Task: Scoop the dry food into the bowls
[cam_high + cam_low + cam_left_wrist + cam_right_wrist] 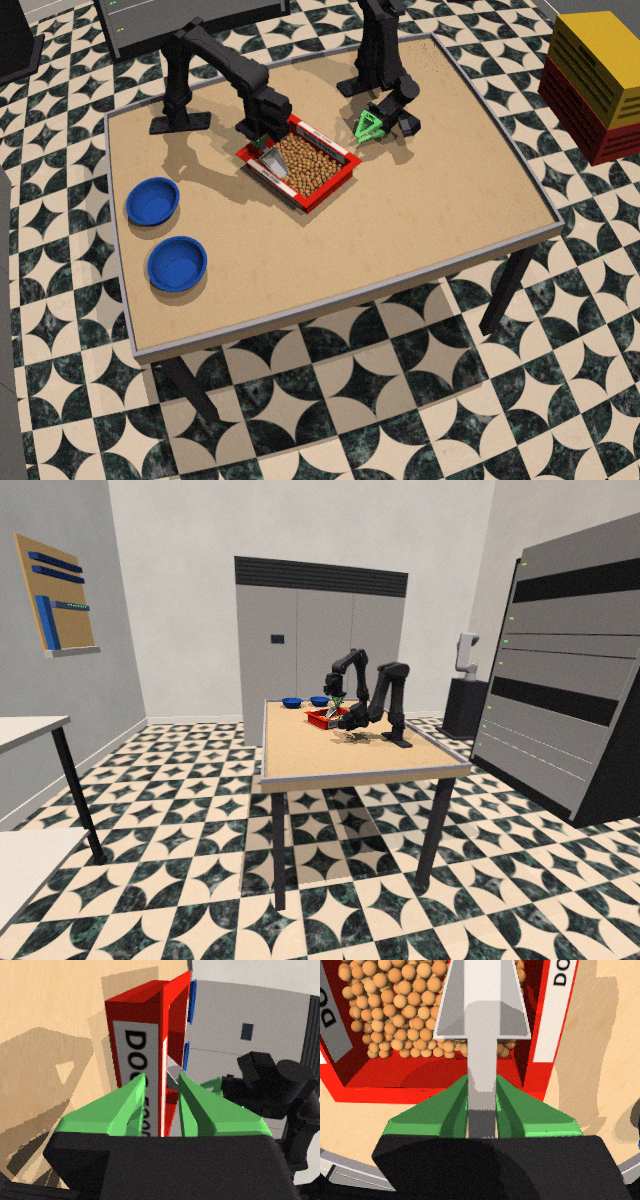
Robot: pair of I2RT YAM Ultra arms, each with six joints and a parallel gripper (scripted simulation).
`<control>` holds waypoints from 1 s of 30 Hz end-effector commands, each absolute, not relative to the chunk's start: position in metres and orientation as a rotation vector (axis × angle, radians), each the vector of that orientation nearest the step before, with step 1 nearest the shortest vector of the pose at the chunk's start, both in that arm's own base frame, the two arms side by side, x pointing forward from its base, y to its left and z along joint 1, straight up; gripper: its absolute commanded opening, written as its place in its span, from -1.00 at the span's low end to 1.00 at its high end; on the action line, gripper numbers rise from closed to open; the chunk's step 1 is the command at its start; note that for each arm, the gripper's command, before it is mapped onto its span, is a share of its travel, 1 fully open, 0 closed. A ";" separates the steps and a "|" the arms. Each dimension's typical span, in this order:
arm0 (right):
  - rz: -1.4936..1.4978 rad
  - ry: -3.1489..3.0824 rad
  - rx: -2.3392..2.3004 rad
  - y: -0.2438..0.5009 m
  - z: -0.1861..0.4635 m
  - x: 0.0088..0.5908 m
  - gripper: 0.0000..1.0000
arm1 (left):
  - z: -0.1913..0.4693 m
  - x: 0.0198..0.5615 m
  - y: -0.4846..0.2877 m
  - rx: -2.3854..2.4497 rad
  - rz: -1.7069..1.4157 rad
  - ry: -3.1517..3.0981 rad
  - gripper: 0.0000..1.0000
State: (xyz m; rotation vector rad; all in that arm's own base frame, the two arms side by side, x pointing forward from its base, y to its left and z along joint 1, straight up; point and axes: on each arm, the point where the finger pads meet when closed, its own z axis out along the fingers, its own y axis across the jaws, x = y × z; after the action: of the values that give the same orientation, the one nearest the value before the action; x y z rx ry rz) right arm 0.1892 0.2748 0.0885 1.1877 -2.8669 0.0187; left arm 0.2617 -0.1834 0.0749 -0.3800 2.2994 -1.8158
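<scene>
— What does the right pincer (260,140) (338,701) (482,1081) do?
— Its green fingers pinch the handle of the scoop (275,162) (331,712) (482,1060), one finger on each side.

— And how does this scoop look?
— It is pale grey, with slanted side walls; the handle is dark grey at the pincer. The pan shows its bare grey inside, and a shadow lies across it. It is inside the box, near one end, over the food (310,165) (402,992).

— The food, please?
— Round pieces, brown and orange, many together in the red box (330,183) (317,719) (116,1007) (420,1095), which has white labels with black letters.

— The left pincer (360,138) (161,1080)?
— It is a little spread, with a narrow gap between the tips and nothing pinched. It is near the labelled side of the box.

— What is farther on the desk (361,248) (299,753)?
— Two round blue bowls, well apart from the box: one bowl (153,201) (319,701) and, just beside it, the second bowl (178,263) (292,703). Both stand upright and show bare blue inside.
</scene>
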 end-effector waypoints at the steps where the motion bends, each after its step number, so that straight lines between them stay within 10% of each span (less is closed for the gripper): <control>1: -0.044 -2.919 1.219 0.282 0.112 0.194 -1.00 | 0.078 0.259 -0.188 -0.349 -1.861 2.248 -0.49; 30: -0.044 -2.919 1.219 0.282 0.112 0.194 -1.00 | 0.076 0.274 -0.203 -0.351 -1.834 2.232 -0.49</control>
State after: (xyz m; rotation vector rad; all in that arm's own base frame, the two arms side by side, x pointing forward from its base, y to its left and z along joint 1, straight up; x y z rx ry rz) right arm 0.1892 0.2748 0.0885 1.1877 -2.8669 0.0187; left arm 0.2646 -0.1989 0.0700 -0.3898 2.2674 -1.8408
